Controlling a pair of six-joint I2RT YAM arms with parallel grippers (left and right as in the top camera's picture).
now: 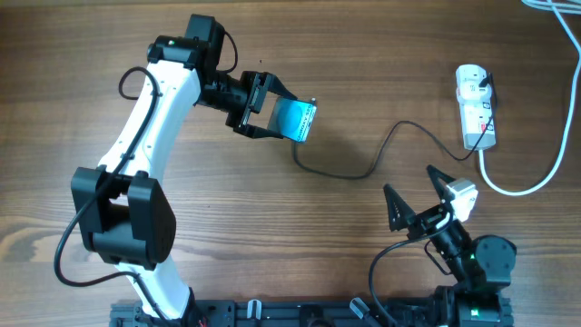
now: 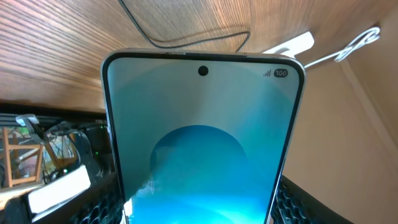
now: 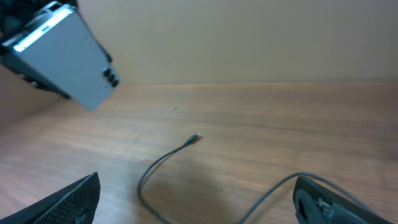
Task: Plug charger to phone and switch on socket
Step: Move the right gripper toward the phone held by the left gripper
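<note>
Turquoise-screened rectangular smartphone (image 1: 298, 120): up off the brown wooden counter (image 1: 272, 236), pinched in the left gripper (image 1: 277, 116) jaws
Thin black charger cable (image 1: 363, 173): loose on the counter, tip near the phone, not plugged in
White oblong power strip (image 1: 474, 104): far right, cable runs to it
Right gripper (image 1: 407, 177): jaws wide apart, holding nothing

The phone (image 1: 298, 119) is left of the socket (image 1: 475, 107); charger (image 1: 359, 176) between, seemingly detached.

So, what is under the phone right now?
The phone, in the left hand, hangs above the wooden table; the charger tip lies nearby, unplugged. From overhead, the phone itself covers the spot directly below.
</note>
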